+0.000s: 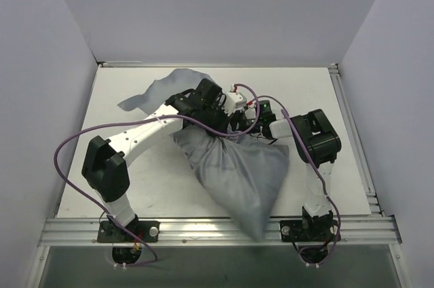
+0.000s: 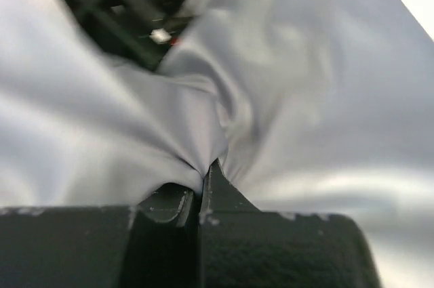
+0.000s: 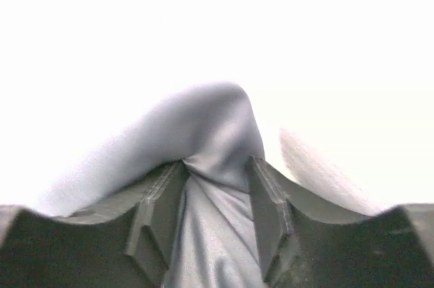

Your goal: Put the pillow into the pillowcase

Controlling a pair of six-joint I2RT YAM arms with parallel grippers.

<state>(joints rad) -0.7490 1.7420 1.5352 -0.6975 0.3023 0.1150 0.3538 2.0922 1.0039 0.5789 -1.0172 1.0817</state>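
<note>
The grey pillowcase [image 1: 237, 173] is bulging and reaches from the table's middle down to the front rail. A limp part of it lies at the back left [image 1: 159, 91]. The pillow is hidden; no cream or yellow shows. My left gripper [image 1: 232, 103] is at the sack's upper end. In the left wrist view it [image 2: 203, 174] is shut on a pinch of the grey cloth [image 2: 285, 85]. My right gripper [image 1: 261, 117] is close beside it. In the right wrist view it [image 3: 217, 166] is opening, with the cloth [image 3: 210, 132] draped between its parted fingers.
The white table [image 1: 135, 186] is boxed in by pale walls at left, back and right. A metal rail [image 1: 196, 228] runs along the front edge and another down the right side [image 1: 352, 132]. Purple cables [image 1: 68, 152] loop off both arms.
</note>
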